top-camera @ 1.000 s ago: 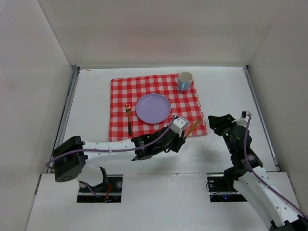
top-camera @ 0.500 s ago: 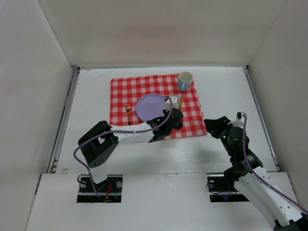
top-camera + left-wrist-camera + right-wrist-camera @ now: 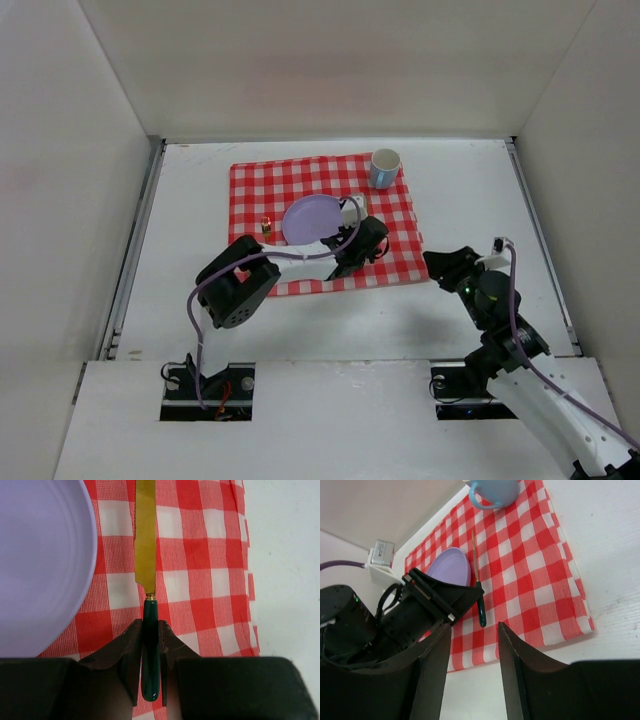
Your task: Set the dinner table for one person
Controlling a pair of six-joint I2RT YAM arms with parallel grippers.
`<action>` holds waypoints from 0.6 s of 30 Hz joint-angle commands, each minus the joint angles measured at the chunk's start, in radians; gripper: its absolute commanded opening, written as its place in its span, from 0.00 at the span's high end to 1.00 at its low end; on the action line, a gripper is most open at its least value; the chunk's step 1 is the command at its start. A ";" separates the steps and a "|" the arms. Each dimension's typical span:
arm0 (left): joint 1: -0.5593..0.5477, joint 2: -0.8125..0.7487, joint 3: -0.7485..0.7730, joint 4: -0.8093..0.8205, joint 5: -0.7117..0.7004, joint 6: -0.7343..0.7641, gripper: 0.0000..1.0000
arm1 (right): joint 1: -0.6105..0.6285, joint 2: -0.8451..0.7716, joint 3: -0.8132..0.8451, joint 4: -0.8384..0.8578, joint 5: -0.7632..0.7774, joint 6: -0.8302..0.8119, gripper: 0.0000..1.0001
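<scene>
Your left gripper (image 3: pixel 149 632) carries the knife (image 3: pixel 145 545) from the cloth's (image 3: pixel 200 555) corner up beside the plate (image 3: pixel 40 560), right gripper (image 3: pixel 446 264) edging back.

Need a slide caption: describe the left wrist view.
Left gripper clamps the knife by its green handle, gold blade over the checked cloth beside the purple plate.

**Place setting on the cloth**

The cloth (image 3: pixel 260 195) lies on the dinner table (image 3: pixel 460 190). The plate (image 3: pixel 310 215) sits on the cloth. From the plate, the knife (image 3: pixel 145 545) lies at 3 o'clock, the cup (image 3: pixel 385 167) at 1 o'clock and the fork (image 3: pixel 265 226) at 9 o'clock.
</scene>
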 commanded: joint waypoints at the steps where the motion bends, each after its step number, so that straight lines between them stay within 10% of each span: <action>1: 0.020 0.023 0.089 0.011 -0.009 -0.059 0.94 | 0.010 0.006 -0.003 0.009 0.008 0.008 0.51; 18: 0.054 0.165 0.233 -0.062 0.010 -0.091 0.94 | 0.014 0.196 0.054 0.026 -0.039 -0.003 0.51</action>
